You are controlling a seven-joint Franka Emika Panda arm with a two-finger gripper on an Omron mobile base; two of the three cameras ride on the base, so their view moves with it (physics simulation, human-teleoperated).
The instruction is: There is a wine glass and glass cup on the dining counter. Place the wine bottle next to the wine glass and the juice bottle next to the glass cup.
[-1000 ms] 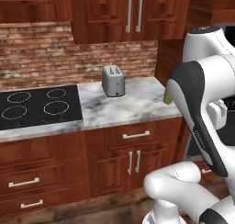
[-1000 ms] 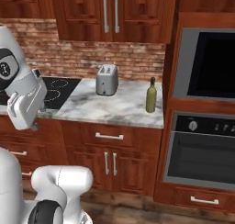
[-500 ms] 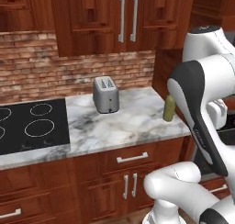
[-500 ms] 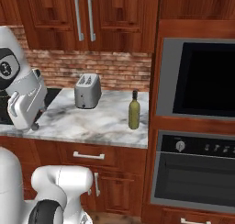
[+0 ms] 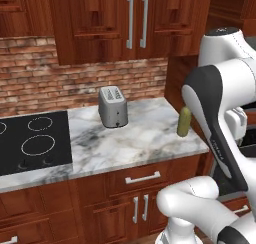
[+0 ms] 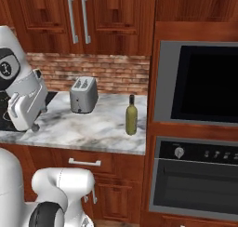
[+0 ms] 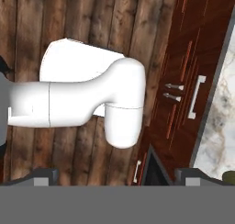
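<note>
Wine bottle [image 6: 131, 115]: drew nearer as the base drove toward its counter [image 6: 93, 130]; tool [image 7: 117, 175] stood apart, empty; pickup pending.

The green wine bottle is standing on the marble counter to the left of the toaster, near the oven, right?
Not quite. The wine bottle stands to the right of the toaster, not the left. The right base view shows it upright on the marble counter, near the oven.
</note>
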